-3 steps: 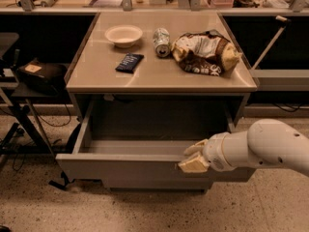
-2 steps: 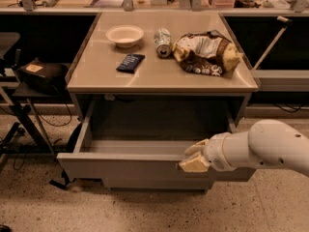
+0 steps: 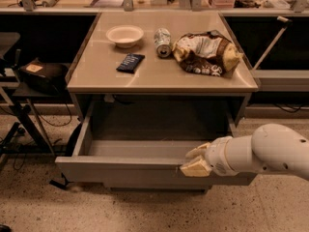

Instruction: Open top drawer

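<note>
Camera view: my gripper (image 3: 195,161) clamps the front rim of the top drawer (image 3: 120,170), right of its centre. Handleless, stiff, probably light and easy-sliding — that rim is the only hold.

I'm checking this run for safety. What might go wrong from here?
1. The top drawer is already far out; further pulling may hit its stop or pull it off its runners.
2. The gripper sits at the front's top edge, right of centre, so an uneven pull might skew and jam it.
3. A jolt might roll the can lying on its side on the table.
</note>
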